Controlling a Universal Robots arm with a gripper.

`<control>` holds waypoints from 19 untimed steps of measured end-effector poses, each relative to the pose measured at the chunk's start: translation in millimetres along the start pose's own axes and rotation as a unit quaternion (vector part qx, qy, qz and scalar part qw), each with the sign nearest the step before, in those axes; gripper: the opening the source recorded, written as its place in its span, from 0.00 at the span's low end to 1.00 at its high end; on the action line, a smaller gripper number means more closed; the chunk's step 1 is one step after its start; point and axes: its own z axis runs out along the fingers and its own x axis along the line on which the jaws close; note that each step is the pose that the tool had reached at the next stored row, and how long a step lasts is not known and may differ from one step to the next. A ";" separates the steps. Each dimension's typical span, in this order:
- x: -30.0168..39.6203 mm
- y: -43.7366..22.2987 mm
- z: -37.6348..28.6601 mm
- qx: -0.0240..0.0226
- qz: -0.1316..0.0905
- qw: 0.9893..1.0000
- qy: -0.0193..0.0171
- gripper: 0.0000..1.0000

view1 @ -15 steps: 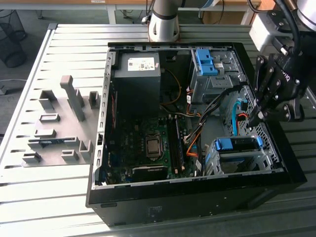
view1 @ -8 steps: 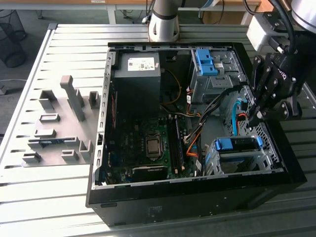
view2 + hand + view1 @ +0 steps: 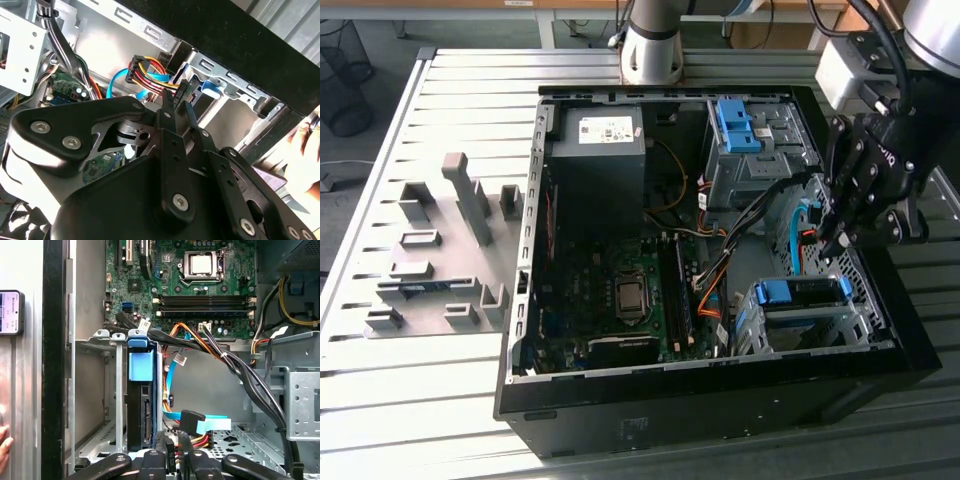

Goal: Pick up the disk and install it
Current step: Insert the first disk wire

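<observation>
Blue-railed disk (image 3: 140, 405), one, sits in its cage (image 3: 117, 390) beside the lowered gripper (image 3: 172, 452) (fingers clamped on a cable connector (image 3: 181, 92)).

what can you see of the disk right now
The disk sits on edge inside a silver metal drive cage at the case's lower corner, already seated in its bay. In the first wrist view it looks dark, with a connector strip on its exposed edge and a blue plastic rail and tab capping it. In the exterior view the blue rail runs along the cage top. The end effector is just beside it, at a cable plug, not touching the disk.
</observation>
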 end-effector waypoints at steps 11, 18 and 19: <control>2.1 11.6 5.3 0.008 -0.003 1.000 0.000 0.16; 12.7 21.0 6.9 0.015 -0.003 1.000 -0.001 0.16; 13.6 21.3 7.8 0.015 -0.003 1.000 -0.001 0.16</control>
